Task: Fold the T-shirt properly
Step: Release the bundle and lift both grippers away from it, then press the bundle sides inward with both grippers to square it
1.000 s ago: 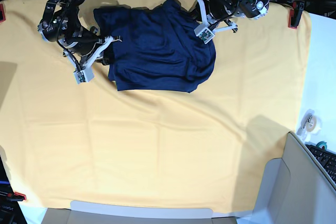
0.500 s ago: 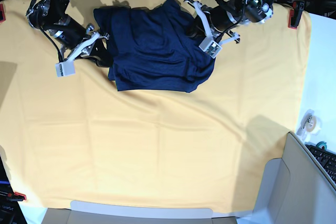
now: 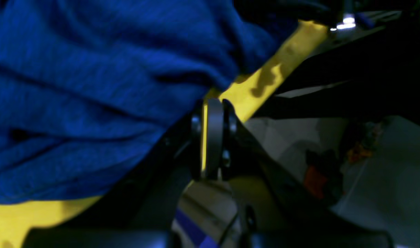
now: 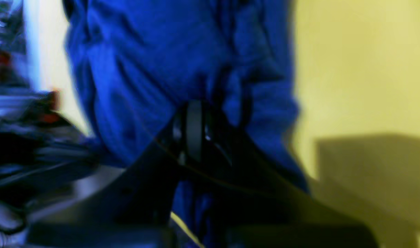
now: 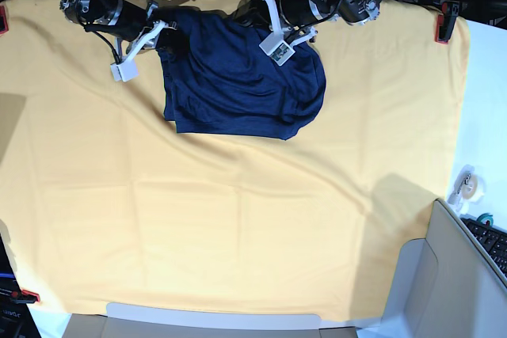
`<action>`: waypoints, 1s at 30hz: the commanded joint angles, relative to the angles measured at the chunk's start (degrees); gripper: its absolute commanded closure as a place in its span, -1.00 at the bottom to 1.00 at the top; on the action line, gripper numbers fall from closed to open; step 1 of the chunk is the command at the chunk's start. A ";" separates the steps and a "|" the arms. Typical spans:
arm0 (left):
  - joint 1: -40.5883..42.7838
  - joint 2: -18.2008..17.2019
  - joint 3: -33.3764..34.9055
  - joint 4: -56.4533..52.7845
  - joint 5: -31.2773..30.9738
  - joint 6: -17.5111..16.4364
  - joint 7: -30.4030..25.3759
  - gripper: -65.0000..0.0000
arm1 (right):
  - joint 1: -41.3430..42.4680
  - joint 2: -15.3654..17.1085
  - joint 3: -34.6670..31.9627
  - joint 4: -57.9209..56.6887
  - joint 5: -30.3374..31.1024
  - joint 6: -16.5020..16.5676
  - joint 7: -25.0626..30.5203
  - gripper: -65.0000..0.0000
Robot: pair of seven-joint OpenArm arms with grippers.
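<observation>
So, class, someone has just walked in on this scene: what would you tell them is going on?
A two-armed robot is working on a dark blue T-shirt that lies bunched, not yet neatly folded, near the far edge of a yellow cloth. Both arms are at the shirt's far edge: the right gripper at one top corner, the left gripper at the other. Both are shut, and the blurred wrist views do not show clearly whether fabric is pinched.

The left pincer (image 3: 213, 137), jaws pressed together, hangs over the rumpled T-shirt (image 3: 92, 86) on yellow cloth (image 3: 265, 79).
</observation>
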 commanded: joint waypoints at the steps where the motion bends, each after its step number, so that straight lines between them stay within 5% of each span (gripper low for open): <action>1: -0.01 -0.07 -0.22 0.37 0.69 -0.03 -0.73 1.00 | 0.70 0.32 -1.26 -1.63 -0.91 0.03 0.24 1.00; 8: 0.52 -0.25 -0.31 -0.42 15.82 -0.03 -0.73 1.00 | 2.20 2.70 -4.43 -4.97 -3.02 -0.06 2.88 1.00; 12: 1.66 -3.85 -0.31 -0.33 20.65 -0.03 -0.64 1.00 | 3.07 5.95 -4.17 -4.88 -2.94 -0.15 2.97 1.00; 16: 2.19 -7.81 -3.12 0.20 21.53 -0.03 -0.64 1.00 | 3.25 7.44 -4.17 -3.30 -2.94 -0.24 2.88 1.00; 30: 6.41 -7.63 -15.69 6.79 20.65 -0.56 -2.49 1.00 | 1.76 8.76 -3.02 18.15 -2.94 -0.32 2.79 1.00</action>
